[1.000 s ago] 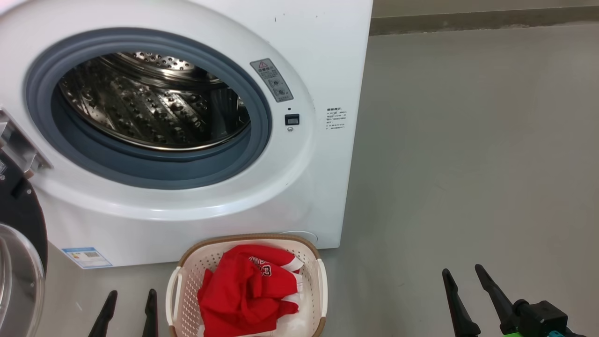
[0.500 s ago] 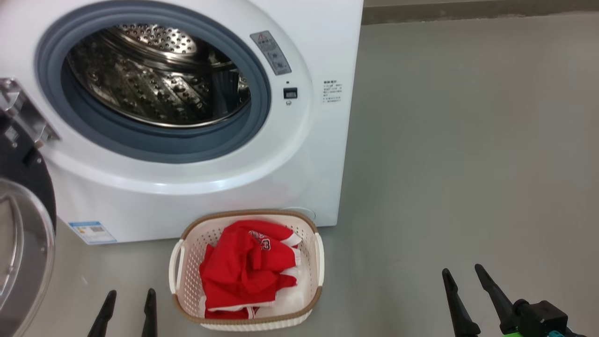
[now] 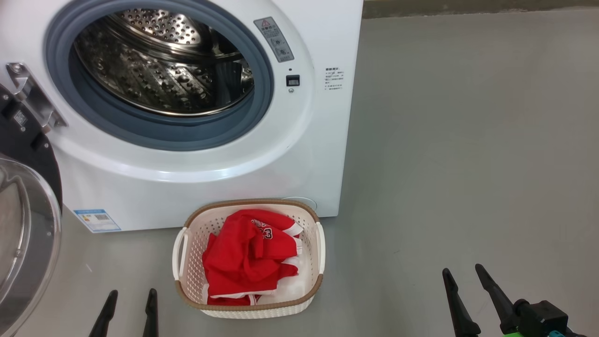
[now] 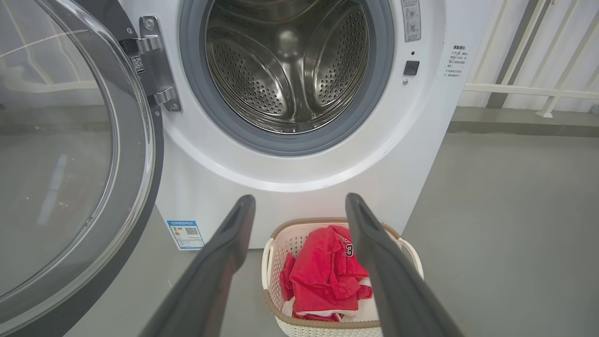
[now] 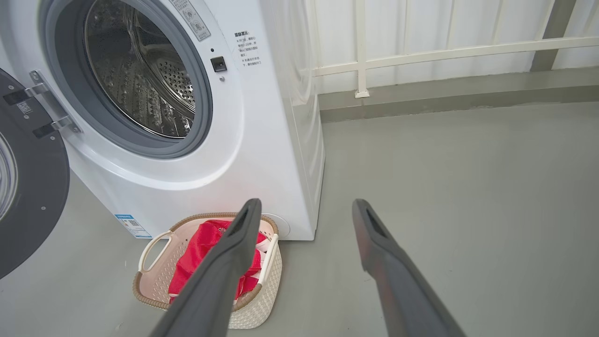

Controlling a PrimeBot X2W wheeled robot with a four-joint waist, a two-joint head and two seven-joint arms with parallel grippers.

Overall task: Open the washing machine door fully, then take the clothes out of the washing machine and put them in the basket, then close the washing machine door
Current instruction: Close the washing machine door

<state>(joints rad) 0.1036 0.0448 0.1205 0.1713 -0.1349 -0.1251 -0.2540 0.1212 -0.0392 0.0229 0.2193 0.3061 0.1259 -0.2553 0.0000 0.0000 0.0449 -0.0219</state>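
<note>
Dark fingers, left end effector [image 3: 131,292]: condition? (Inspector)

Spread wide and gripping nothing. It sits low at the left of the head view, tips over the grey floor [image 3: 468,140]. In its own wrist view the fingers frame the basket [image 3: 262,312] beyond them, apart from it. (Assessor)

And the right end effector [image 3: 461,268]? (Inspector)

Likewise wide and holding nothing, low at the right, over the floor and well apart from the basket. (Assessor)

Position of the basket? (Inspector)

Upright on the floor, just before the lower front of the washer [image 3: 210,192], towards its right corner. Whether its rim touches the panel, I cannot tell. (Assessor)

And the clothes [image 3: 243,262]? (Inspector)

Red, crumpled, lying inside the basket. White trim and part of a white number show on top. (Assessor)

And the door [image 3: 23,224]? (Inspector)

Swung open to the left on its metal hinge [image 3: 32,100], with the glass bowl bulging towards the head camera inside a black rim. (Assessor)

The opening itself? (Inspector)

A grey gasket [image 3: 187,138] rings the drum [image 3: 164,70], which shows bare perforated steel. A blue label [image 3: 98,220] sits at the lower left corner of the washer, near the door's edge. (Assessor)
</note>
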